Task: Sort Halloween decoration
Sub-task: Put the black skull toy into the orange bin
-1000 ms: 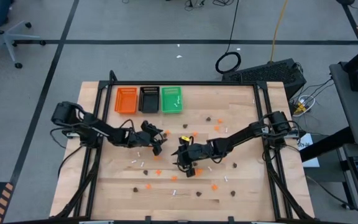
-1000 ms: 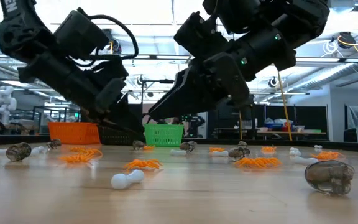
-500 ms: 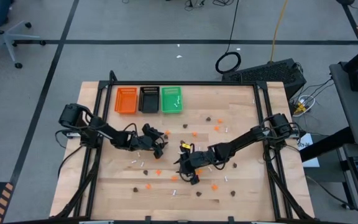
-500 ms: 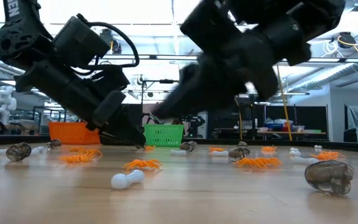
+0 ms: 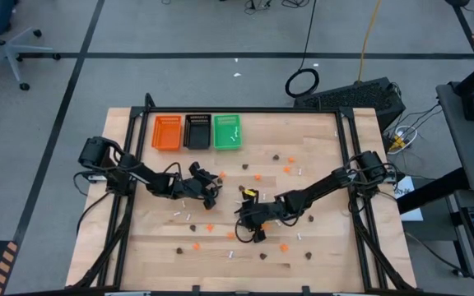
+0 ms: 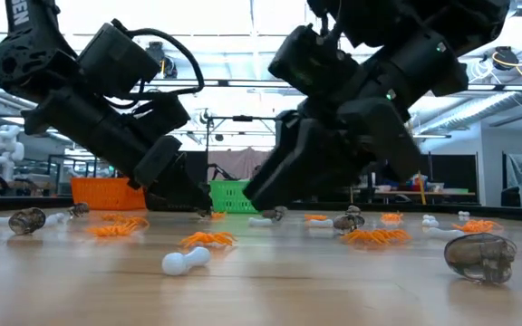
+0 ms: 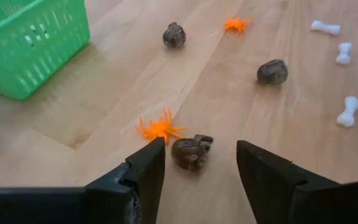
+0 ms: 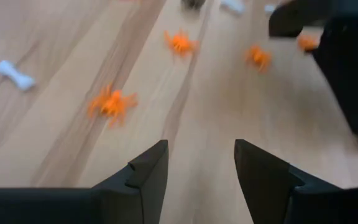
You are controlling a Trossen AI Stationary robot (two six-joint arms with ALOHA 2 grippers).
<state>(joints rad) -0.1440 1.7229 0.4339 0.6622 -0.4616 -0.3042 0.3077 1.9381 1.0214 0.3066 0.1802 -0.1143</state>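
Note:
The Halloween decoration lies scattered over the wooden table (image 5: 319,131): orange spiders, dark brown skulls and white bones. My left gripper (image 7: 201,144) is low over the middle left of the table (image 5: 212,191), open. Its fingers stand on either side of a brown skull (image 7: 191,154) without touching it. An orange spider (image 7: 158,129) lies just beyond one fingertip. My right gripper (image 8: 201,167) hovers open at the table's middle (image 5: 250,227) over bare wood, with orange spiders (image 8: 112,102) and a white bone (image 8: 14,74) ahead of it.
Orange (image 5: 167,131), black (image 5: 197,131) and green (image 5: 227,131) trays stand in a row at the far left edge. More skulls (image 7: 272,71), spiders (image 7: 236,24) and bones (image 7: 349,111) lie around both grippers. The left arm (image 8: 347,62) is close beside my right gripper.
My right gripper has gone a little toward the table's near edge and sunk closer to the wood. My left arm has hardly moved.

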